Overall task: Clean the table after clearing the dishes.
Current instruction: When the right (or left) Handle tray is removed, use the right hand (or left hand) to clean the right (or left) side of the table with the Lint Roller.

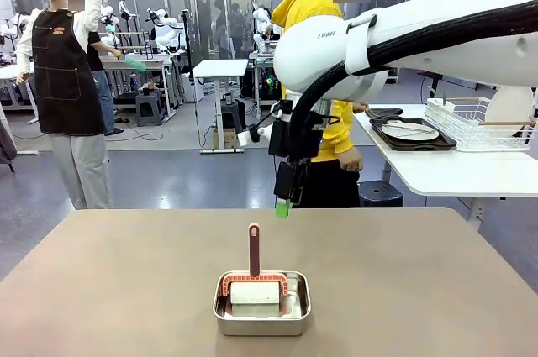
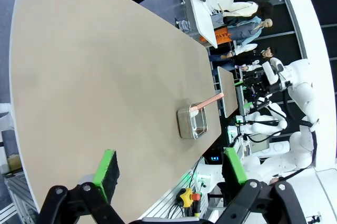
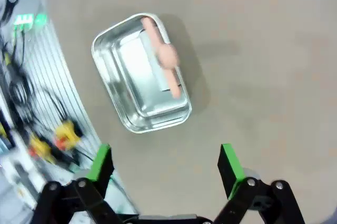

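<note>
You had the dishes off on the white side table at far right. The table held the steel pan with its brush, near centre. By my reading the wiping was not begun: your right gripper hung spread above the pan, and the left gripper was spread too.

white arm, black cable, green-padded tool

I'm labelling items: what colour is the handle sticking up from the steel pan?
The handle is dusty reddish-pink, clearest in the front view.
</note>
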`<state>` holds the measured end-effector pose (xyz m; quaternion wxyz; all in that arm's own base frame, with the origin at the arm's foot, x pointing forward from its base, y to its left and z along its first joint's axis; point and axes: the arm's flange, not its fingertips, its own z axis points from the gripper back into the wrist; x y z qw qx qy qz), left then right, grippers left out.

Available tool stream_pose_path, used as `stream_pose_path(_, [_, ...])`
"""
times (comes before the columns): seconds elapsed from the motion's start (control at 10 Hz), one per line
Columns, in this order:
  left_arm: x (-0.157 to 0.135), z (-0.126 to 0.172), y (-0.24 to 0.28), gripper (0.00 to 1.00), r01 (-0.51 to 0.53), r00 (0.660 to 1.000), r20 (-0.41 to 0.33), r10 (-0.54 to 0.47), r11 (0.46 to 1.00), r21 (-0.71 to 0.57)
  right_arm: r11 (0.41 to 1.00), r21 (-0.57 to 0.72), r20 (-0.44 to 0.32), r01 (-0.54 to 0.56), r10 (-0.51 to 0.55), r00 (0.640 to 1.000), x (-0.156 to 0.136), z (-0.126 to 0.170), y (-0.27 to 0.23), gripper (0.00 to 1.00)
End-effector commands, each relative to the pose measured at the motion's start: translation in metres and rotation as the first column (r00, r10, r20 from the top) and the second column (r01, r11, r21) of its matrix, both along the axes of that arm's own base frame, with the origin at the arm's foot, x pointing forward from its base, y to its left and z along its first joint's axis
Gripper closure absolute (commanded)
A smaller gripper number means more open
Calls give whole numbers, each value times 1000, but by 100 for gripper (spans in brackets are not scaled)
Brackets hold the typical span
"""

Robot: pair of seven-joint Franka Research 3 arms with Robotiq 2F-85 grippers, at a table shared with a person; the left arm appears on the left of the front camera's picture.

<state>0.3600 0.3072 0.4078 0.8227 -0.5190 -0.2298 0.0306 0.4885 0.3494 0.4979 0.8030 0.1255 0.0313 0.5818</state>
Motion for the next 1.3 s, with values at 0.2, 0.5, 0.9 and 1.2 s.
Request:
stream_pose_path(0.2, [-3,1,1,0,4,1000,20,-4,1000,-14,981,-30,-11,-194,193,981,2,-35,25,0])
stream_pose_path(0.5, [-3,1,1,0,4,1000,20,-4,1000,-14,969,-78,-17,-233,233,972,16,-59,60,0])
stream_pose_path(0.9, [-3,1,1,0,4,1000,20,-4,1000,-14,956,-112,-69,-270,263,962,21,-87,96,0])
stream_pose_path(1.2, [-3,1,1,0,4,1000,20,-4,1000,-14,953,-142,-81,-267,258,963,22,-93,102,18])
